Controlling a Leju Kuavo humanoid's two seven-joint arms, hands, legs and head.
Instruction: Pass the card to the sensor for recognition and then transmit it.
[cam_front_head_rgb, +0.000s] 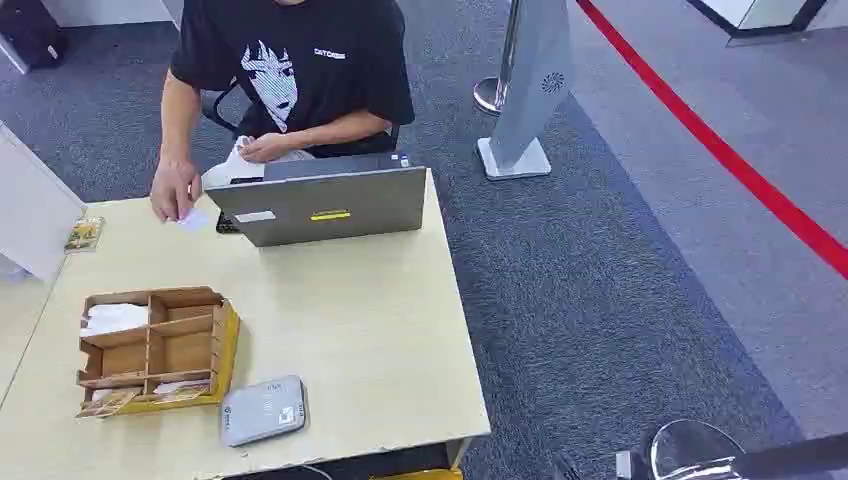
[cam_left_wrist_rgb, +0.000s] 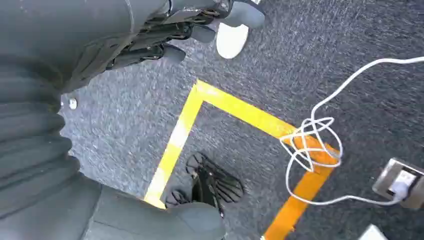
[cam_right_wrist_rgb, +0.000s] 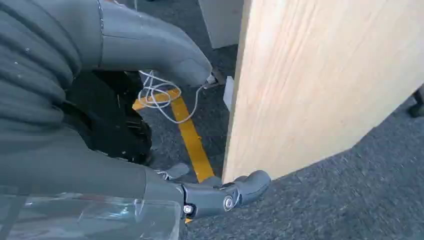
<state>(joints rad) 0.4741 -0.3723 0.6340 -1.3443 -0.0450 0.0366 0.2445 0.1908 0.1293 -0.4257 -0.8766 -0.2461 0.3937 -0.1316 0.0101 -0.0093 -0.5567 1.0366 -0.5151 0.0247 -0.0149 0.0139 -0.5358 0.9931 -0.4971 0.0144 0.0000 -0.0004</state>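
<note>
A small white card lies flat near the table's far left edge, under a seated person's hand, its long side roughly along that edge. The grey sensor sits at the near edge beside a wooden tray. The left hand and right hand hang over carpet, fingers loosely apart, holding nothing.

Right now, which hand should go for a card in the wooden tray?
Left, probably. The wooden tray with cards sits at the table's left side. Both hands hang low: the left hand over carpet, the right hand beside the table's edge.
</note>
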